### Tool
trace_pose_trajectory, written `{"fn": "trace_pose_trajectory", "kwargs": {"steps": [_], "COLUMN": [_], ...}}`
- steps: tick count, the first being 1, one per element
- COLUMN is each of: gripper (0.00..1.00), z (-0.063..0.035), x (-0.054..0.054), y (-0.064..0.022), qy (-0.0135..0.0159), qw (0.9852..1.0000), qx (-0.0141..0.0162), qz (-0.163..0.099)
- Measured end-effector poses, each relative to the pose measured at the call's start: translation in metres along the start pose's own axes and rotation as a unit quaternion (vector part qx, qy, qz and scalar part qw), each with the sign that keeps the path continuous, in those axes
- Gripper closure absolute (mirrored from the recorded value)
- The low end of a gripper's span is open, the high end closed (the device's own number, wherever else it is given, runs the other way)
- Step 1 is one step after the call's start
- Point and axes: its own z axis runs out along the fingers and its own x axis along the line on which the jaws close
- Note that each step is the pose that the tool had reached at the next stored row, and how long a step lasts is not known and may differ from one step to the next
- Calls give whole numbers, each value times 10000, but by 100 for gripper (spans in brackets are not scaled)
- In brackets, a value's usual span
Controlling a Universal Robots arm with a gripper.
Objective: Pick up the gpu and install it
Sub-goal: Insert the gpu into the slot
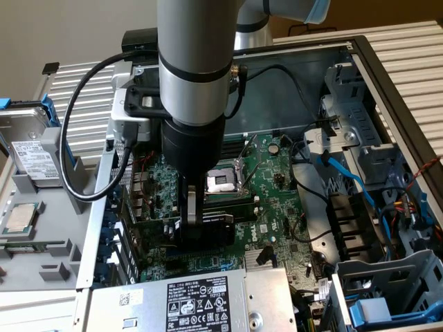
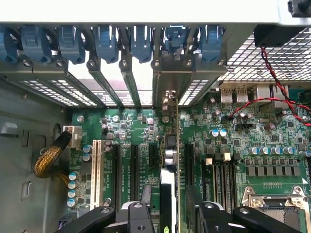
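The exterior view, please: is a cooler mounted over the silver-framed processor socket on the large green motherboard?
No, the silver-framed processor socket on the large green motherboard lies bare, its pale centre uncovered.

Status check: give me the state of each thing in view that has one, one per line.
gpu: standing on edge in a motherboard slot, between the fingers.
gripper: straddling the card's top edge; grip unclear.
computer case: side open, motherboard exposed.
processor socket: empty.
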Motion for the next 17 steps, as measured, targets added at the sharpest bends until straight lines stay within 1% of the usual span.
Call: {"fn": "trace_pose_trajectory", "kwargs": {"steps": [2, 3, 10, 11, 12, 17], "gripper": [59, 59, 59, 59, 59, 59], "z": [-4, -25, -333, -365, -378, -378], "x": [0, 0, -4, -5, -5, -5], "y": [1, 5, 55, 61, 62, 62], "qy": [2, 3, 1, 1, 1, 0], "qw": [10000, 10000, 10000, 10000, 10000, 10000], "qx": [-1, -2, 0, 0, 0, 1], "qz": [1, 1, 1, 1, 1, 0]}}
